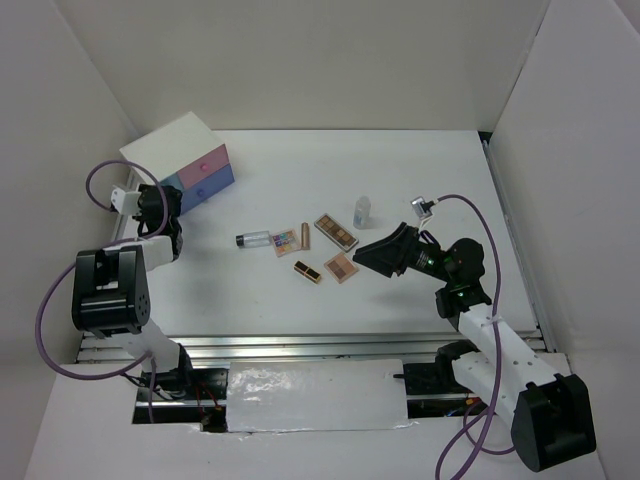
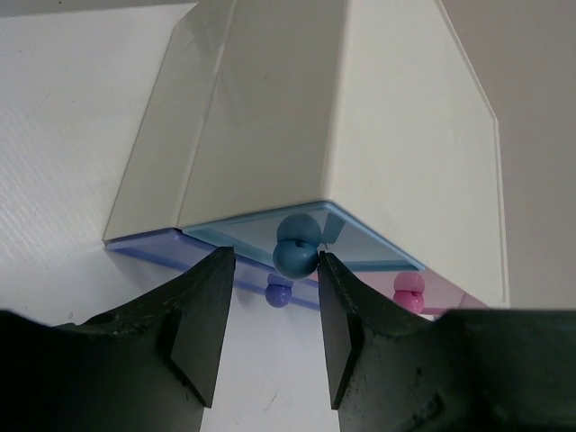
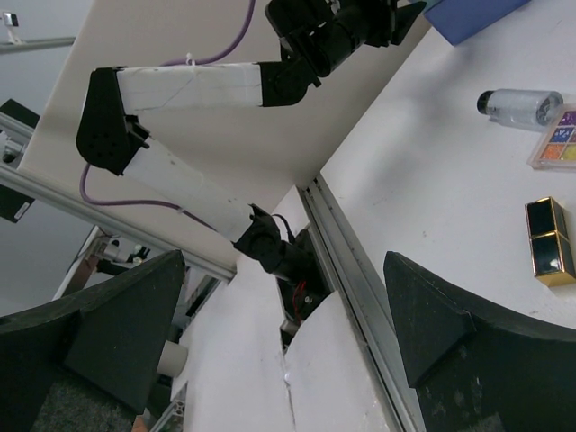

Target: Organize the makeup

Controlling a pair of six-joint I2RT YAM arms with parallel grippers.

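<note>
Top external view, far left: the white drawer box (image 1: 178, 150) stands at the back corner of the counter (image 1: 430, 170), with the left arm reaching up to its drawer front. In the left wrist view the left end effector (image 2: 274, 270) is spread, one finger on either side of the blue knob (image 2: 297, 245). The knob sits close against one finger (image 2: 337, 315) and clear of the other, so nothing is pinched yet.

The step in hand looks like opening the blue drawer. To do it well, centre the knob in the gap, close squarely, then pull straight along the drawer's line, slowly, since the light box may slide.

Mid-counter, well apart from the box, the makeup lies loose:
- clear tube (image 1: 253, 239)
- multicoloured palette (image 1: 285, 241)
- lipstick (image 1: 304, 233)
- black-gold compact (image 1: 308, 271)
- brown palette (image 1: 336, 232)
- tan palette (image 1: 341, 267)
- small bottle (image 1: 363, 211)

Just right of these is the right end effector (image 1: 372, 252), spread wide and empty.
</note>
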